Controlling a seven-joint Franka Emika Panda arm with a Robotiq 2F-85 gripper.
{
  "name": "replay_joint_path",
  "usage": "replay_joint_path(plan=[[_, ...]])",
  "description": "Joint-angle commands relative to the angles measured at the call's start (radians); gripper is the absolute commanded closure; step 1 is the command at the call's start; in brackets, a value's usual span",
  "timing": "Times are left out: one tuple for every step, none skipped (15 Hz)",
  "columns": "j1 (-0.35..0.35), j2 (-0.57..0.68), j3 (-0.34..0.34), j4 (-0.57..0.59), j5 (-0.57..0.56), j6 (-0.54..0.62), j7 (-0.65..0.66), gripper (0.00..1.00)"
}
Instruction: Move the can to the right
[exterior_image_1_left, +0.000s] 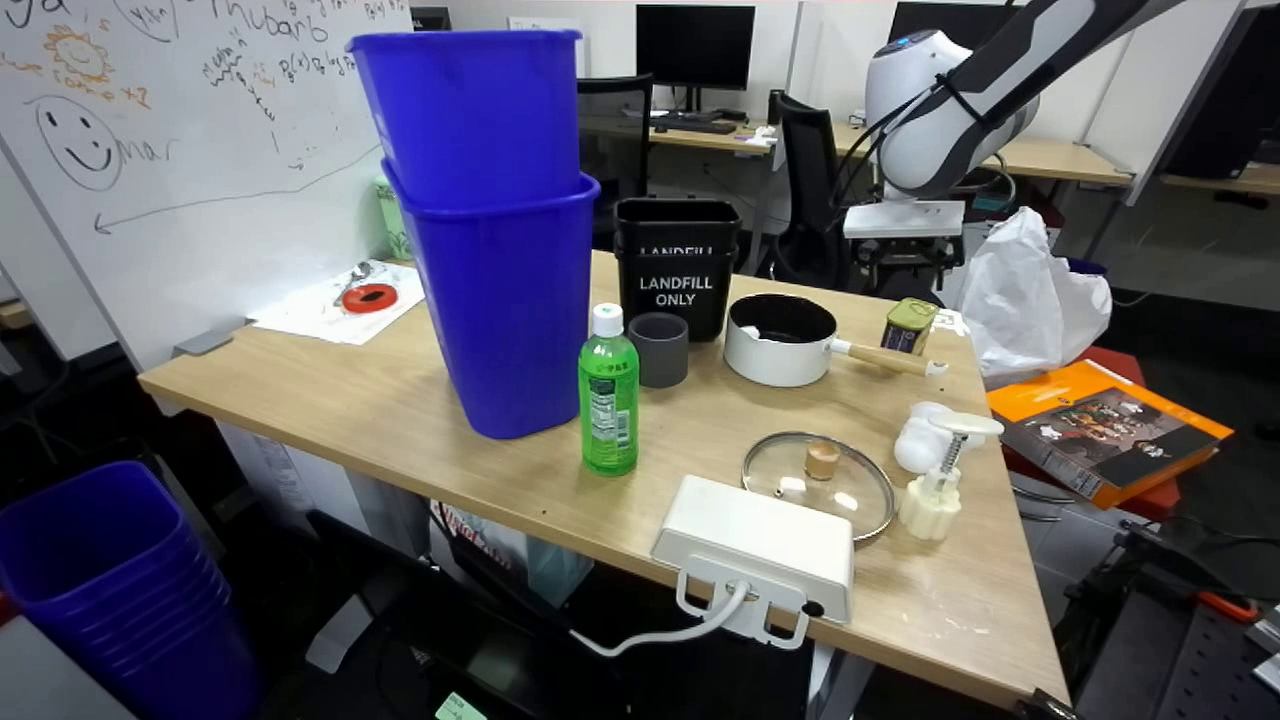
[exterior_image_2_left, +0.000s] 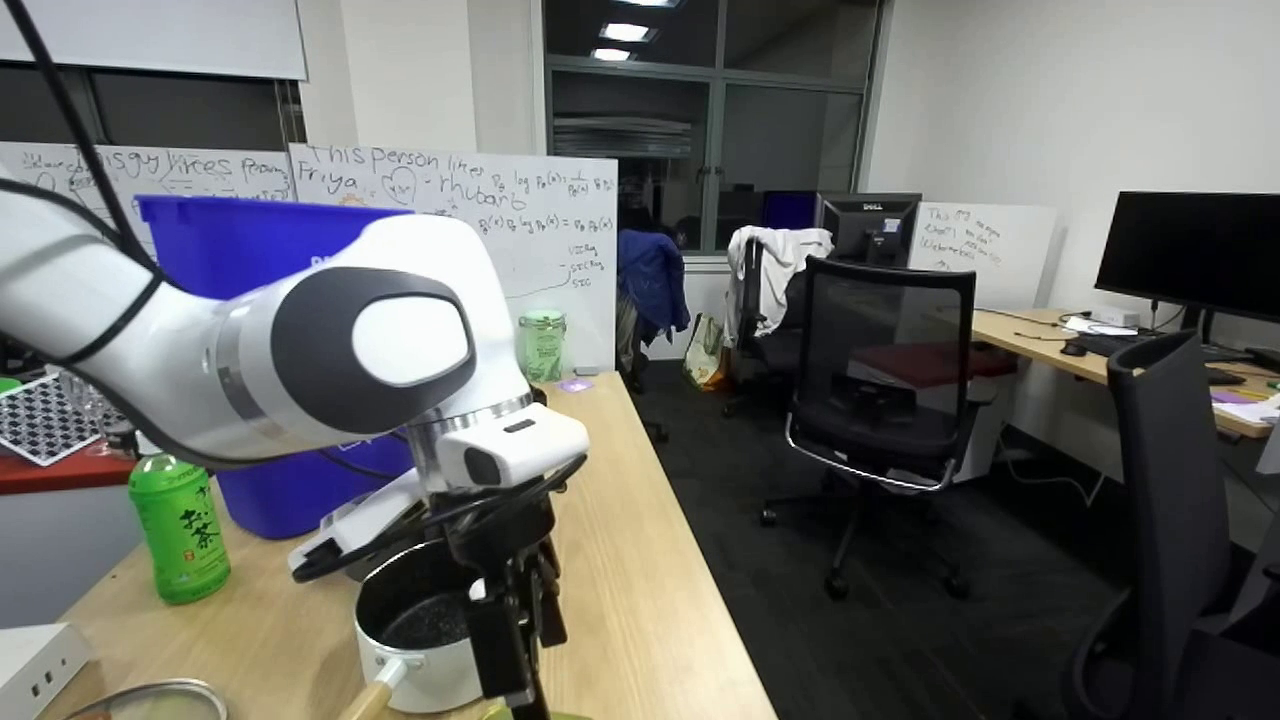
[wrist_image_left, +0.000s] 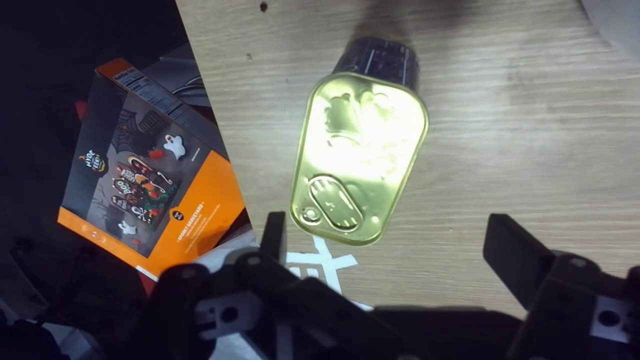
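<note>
The can (wrist_image_left: 345, 165) is a rounded rectangular tin with a shiny yellow-gold pull-tab lid and dark sides. It stands upright near the table's edge, and an exterior view shows the same can (exterior_image_1_left: 908, 325) just behind a pot handle. Only a sliver of yellow-green shows at the bottom of the opposite exterior picture. My gripper (wrist_image_left: 387, 223) is open, its fingers wide apart with nothing gripped. In the wrist view the can lies ahead of the fingertips, its near end closer to the left-hand finger (wrist_image_left: 274, 232). From outside, the gripper (exterior_image_1_left: 906, 280) hangs above and behind the can.
A white pot (exterior_image_1_left: 775, 355) points its wooden handle (exterior_image_1_left: 880, 357) past the can. Nearby are white round objects (exterior_image_1_left: 922, 437), a pump dispenser (exterior_image_1_left: 932, 505) and a glass lid (exterior_image_1_left: 790, 470). A green bottle (exterior_image_1_left: 609, 400) and blue bins (exterior_image_1_left: 510, 300) stand farther off. An orange box (wrist_image_left: 165, 175) lies beyond the table edge.
</note>
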Motion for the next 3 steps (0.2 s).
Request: replay_joint_path(plan=[[0.019,0.006,-0.021,0.002,0.015,0.001,-0.011,0.0],[0.019,0.007,-0.021,0.002,0.015,0.001,-0.01,0.0],[0.02,0.007,-0.022,0.003,0.015,0.001,-0.01,0.0]])
